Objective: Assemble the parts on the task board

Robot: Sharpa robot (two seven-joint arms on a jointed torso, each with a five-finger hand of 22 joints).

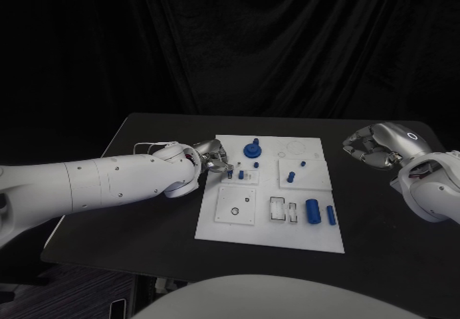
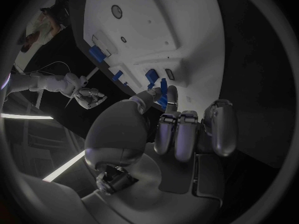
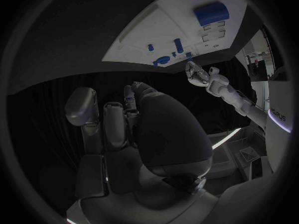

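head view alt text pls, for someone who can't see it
The left hand reaches over the left edge of the white board, its fingers at a small blue part. The right hand hangs off the board's right side, over the black table.

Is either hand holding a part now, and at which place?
The left hand pinches a small blue part near one end; the right hand holds nothing visible.

From the head we look down on the white rectangular task board [image 1: 269, 194]; both wrist cameras, behind their hands, share it [image 2: 156, 30] [image 3: 181, 30]
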